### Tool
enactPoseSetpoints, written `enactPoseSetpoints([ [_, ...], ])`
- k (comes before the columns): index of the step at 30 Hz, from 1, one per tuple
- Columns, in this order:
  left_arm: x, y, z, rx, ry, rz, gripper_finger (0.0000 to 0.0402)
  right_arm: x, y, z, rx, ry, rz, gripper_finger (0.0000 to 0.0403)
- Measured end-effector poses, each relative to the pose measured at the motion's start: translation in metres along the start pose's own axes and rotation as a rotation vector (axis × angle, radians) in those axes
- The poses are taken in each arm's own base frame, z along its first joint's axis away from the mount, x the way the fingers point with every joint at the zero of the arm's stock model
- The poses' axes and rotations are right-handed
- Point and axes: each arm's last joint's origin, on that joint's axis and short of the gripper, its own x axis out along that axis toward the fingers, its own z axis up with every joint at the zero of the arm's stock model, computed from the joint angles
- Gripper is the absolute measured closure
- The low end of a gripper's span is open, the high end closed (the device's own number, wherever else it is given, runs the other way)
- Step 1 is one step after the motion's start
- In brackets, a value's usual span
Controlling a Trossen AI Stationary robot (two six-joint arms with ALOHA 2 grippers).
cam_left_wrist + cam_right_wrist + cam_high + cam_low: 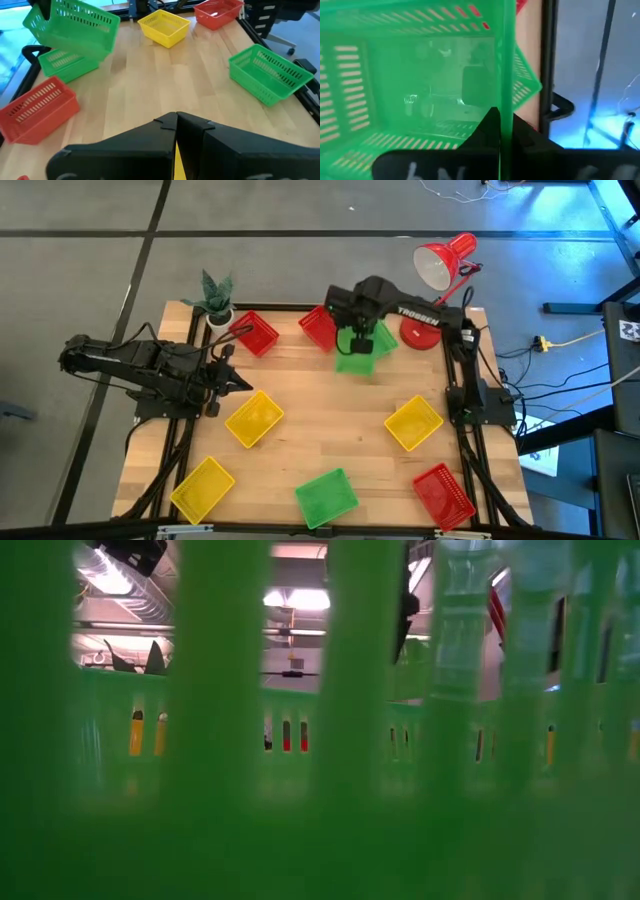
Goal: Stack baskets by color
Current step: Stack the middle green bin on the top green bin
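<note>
**Supervisor:** High view first, left edge to right. What do you have?

**Operator:** I see the left gripper (238,383) parked at the table's left side, fingers pressed together on nothing, tips just beside a yellow basket (254,419). Another yellow basket (203,487) lies at the near left corner. A red basket (255,333) sits at the far left, near the potted plant (217,297).

**Supervisor:** Centre?

**Operator:** One green basket (326,497) at the near edge. At the far side, a red basket (318,327), and beside it the right gripper (356,340), clamped on the wall of a green basket (70,25). I see that basket tilted and lifted over a second green basket (65,64) resting on the table.

**Supervisor:** Right side?

**Operator:** A third yellow basket (413,423), a red basket (443,495) at the near right corner, and the red lamp (440,270) at the far right corner.
</note>
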Motion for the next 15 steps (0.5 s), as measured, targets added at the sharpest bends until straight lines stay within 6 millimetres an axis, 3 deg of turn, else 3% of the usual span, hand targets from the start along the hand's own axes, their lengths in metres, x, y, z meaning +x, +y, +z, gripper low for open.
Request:
enactPoseSetpoints([
  [15,0.0,0.005,0.0,-0.003,0.005,0.161,0.0401,0.03,-0.089,-0.035,-0.401,0.042,0.04,0.0403],
])
